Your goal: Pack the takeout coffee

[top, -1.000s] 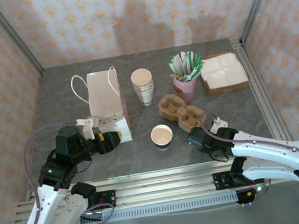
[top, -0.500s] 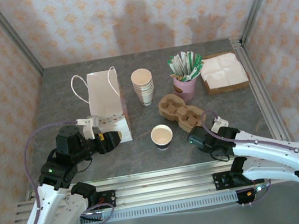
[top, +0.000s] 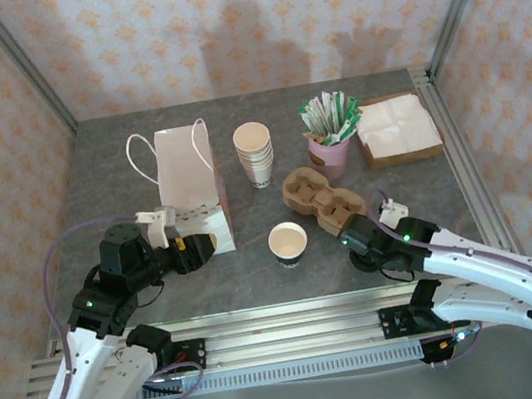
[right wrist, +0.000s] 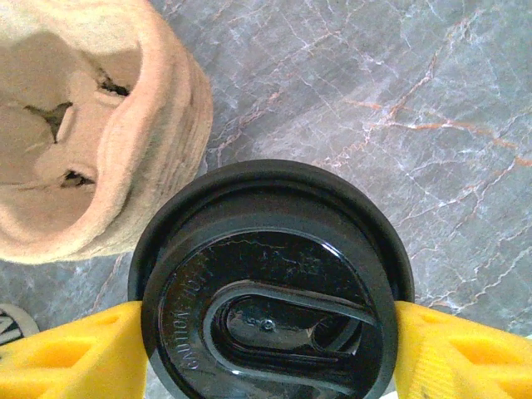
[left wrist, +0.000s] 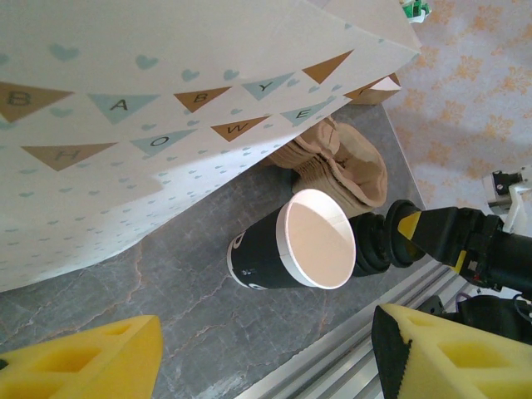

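Carry the black lid [right wrist: 266, 274], clamped in the right gripper [right wrist: 268, 345], level to the lidless coffee cup [top: 288, 242], standing mid-front on the table [top: 102, 185]. Centre before pressing down; leave the left gripper [left wrist: 266, 353] wide and empty by the paper bag [top: 187, 177].

The left arm is reached in from lower left, and its claw [left wrist: 266, 357] is held wide, pads [left wrist: 83, 357] well apart. The right arm is stretched in from lower right, and its claw [top: 354, 242] is closed on a lid [right wrist: 266, 283].
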`<control>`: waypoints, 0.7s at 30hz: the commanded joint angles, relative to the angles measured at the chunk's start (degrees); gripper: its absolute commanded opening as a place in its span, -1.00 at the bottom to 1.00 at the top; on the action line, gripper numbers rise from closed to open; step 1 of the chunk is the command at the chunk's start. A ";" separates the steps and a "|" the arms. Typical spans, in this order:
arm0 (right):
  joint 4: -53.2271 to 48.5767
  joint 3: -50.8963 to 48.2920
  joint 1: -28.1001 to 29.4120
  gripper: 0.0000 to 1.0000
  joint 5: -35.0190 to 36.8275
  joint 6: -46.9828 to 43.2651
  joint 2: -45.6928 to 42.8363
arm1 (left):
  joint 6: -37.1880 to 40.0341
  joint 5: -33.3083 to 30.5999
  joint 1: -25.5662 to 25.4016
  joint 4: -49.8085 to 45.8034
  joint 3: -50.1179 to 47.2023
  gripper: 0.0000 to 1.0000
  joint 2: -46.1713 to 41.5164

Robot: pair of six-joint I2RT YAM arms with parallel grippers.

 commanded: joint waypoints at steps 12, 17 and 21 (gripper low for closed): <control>-7.36 20.34 -0.31 0.39 -7.29 -25.08 6.71 | 0.75 -0.33 -1.01 0.45 -0.49 0.37 0.32; -4.84 25.69 0.23 0.36 -14.36 -28.05 13.97 | 0.53 -0.24 -1.62 0.34 -0.51 0.37 0.24; -3.41 29.72 2.41 0.36 -17.05 -29.34 19.30 | 0.38 -0.15 -2.67 0.20 -0.55 0.38 0.45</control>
